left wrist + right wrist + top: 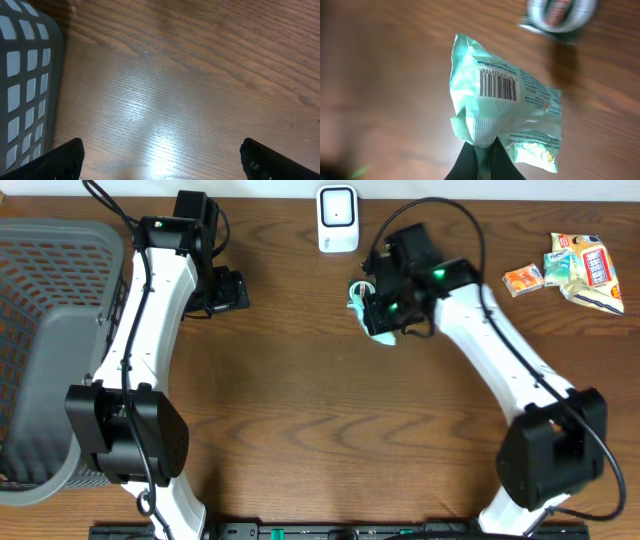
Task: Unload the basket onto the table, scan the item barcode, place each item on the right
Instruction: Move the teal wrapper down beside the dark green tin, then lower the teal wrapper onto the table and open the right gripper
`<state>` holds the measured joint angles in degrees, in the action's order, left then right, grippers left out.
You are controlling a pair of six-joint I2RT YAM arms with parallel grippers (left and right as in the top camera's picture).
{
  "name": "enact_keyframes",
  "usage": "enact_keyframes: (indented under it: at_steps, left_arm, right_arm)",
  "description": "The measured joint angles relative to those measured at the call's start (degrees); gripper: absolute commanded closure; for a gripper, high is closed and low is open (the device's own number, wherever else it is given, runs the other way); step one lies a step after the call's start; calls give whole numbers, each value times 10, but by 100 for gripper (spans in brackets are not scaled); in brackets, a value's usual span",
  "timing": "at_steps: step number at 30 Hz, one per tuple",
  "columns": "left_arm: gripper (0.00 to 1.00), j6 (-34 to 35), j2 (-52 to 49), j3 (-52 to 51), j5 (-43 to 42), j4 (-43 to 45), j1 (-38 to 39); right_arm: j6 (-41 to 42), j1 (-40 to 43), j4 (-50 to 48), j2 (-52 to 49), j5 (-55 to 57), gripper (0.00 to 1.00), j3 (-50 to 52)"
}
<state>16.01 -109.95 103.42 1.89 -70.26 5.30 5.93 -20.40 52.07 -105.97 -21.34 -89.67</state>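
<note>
**A:** Where's the item?

**B:** The pale green packet (505, 107) hangs from the right gripper (484, 150), pinched by its crimped seal. Its barcode (498, 85) faces the wrist camera.

**A:** So that hand is clamped on it?

**B:** Yes, the jaws are closed tight on the seal.

**A:** What's around that hand?

**B:** Just beyond it, near the far edge of the table (300, 410), stands the white scanner (337, 218). Well off to its right lie a few snack packets (575, 268).

**A:** And the other hand?

**B:** The left gripper (162, 167) is spread wide and holds nothing. It hangs over bare wood, with the grey basket (25, 75) close on its left.
</note>
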Motion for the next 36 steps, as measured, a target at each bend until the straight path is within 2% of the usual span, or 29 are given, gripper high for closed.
enact_keyframes:
  at_steps: [5,11,16,18,22,24,25,34,36]
  left_arm:
    - [2,0,0,0,0,0,0]
    - [2,0,0,0,0,0,0]
    - [2,0,0,0,0,0,0]
    - [2,0,0,0,0,0,0]
    - [2,0,0,0,0,0,0]
    - [2,0,0,0,0,0,0]
    - [2,0,0,0,0,0,0]
    - [2,0,0,0,0,0,0]
    - [2,0,0,0,0,0,0]
  right_arm:
    - [-6,40,-12,1,-164,99,13]
    - [-6,53,-44,1,-312,99,90]
    - [31,52,-142,1,-383,99,180]
    - [63,52,-191,1,-386,99,223]
    - [102,65,-215,1,-342,96,252]
    - [113,81,-215,1,-313,76,253]
    - [115,89,-216,1,-300,71,253]
    - [128,154,-155,1,-228,65,205]
    - [125,154,-136,1,-223,60,183]
